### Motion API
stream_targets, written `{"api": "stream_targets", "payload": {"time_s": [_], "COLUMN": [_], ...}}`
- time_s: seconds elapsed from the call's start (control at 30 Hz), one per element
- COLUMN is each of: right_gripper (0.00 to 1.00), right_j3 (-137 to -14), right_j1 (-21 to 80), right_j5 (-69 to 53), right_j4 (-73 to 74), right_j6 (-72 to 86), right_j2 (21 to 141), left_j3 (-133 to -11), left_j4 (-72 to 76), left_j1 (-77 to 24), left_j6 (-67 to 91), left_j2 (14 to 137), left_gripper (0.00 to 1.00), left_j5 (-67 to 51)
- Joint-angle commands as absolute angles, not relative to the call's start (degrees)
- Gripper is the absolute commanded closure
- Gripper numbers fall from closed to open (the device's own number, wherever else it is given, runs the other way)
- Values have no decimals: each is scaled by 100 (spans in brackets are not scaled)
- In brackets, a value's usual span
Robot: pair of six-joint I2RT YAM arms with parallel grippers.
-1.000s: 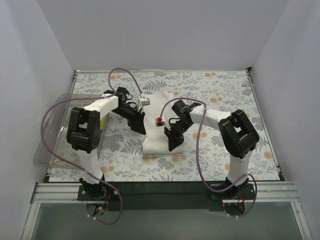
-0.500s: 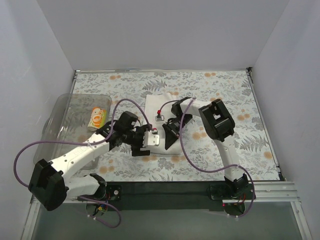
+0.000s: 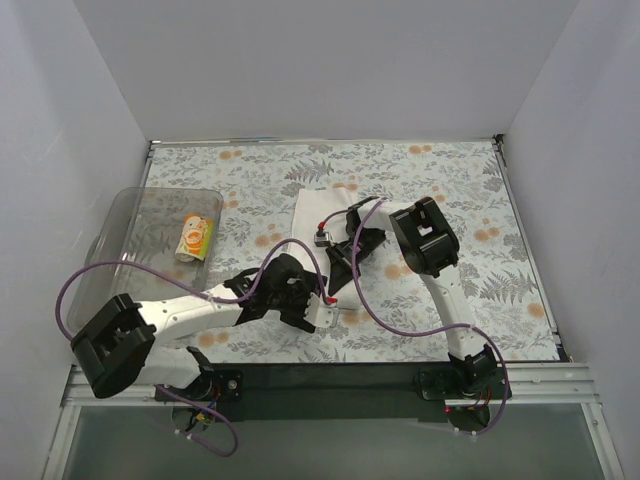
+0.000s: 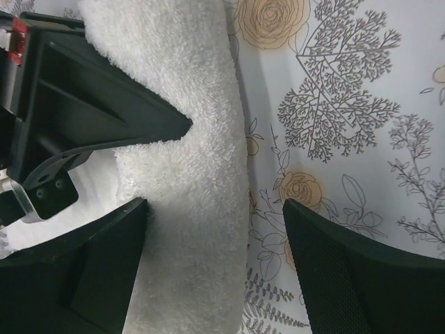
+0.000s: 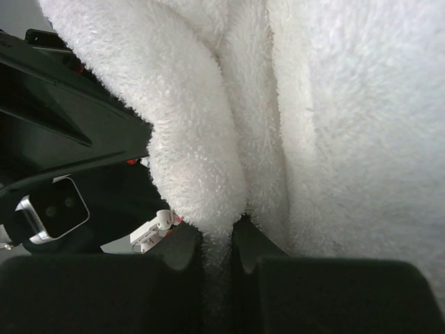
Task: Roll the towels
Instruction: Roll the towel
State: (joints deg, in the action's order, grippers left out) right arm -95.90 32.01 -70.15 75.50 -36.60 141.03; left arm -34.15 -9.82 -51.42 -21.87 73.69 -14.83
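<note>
Towel (image 5: 334, 125) pinched in right hand (image 5: 217, 243) — left hand (image 4: 212, 233) spread apart over its edge.

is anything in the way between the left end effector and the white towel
Nothing visible is. The left end effector hangs open right over the white towel, its fingers astride the towel's edge where it meets the fern-patterned table covering. The right end effector pinches a fold of the same towel close beside it, not between.
</note>
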Motion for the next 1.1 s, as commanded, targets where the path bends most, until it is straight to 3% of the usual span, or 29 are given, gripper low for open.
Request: {"api": "stream_targets", "payload": {"time_s": [0.0,0.13,0.2,0.33,0.47,0.6,0.87,1.07], "right_gripper": [99,99,99,81,69,49,48,49], "right_j3": [-9466,-9492,-9483,-9501,-9571,-9729,-9265,-7850], "right_j1": [3156,3120,3068,2839,2409,1847,1397,1590], "right_j5": [-6311,-6196,-6152,-6117,-5951,-5670,-4502,-3816], "right_j4": [6987,6996,6970,6996,6917,6453,5854,5125], "right_j6": [-3867,-3876,-3867,-3640,-3446,-2972,-3058,-3436], "right_j2": [14783,14713,14617,14353,13554,12860,11094,9520], "left_j3": [-3208,-2980,-2953,-3400,-3875,-4218,-5806,-7063], "left_j4": [-440,-413,-648,-1703,-2820,-3688,-5290,-6108], "left_j1": [-5203,-5203,-5203,-5203,-5177,-5037,-4281,-3578], "left_j6": [-2671,-2944,-2979,-2646,-2356,-2276,-1988,-1872], "left_j2": [7627,7918,8050,8226,8402,8726,9991,11494], "left_gripper": [29,39,51,70,73,79,82,81], "left_j5": [-1372,-1152,-1195,-1756,-2644,-3250,-4323,-4816]}}
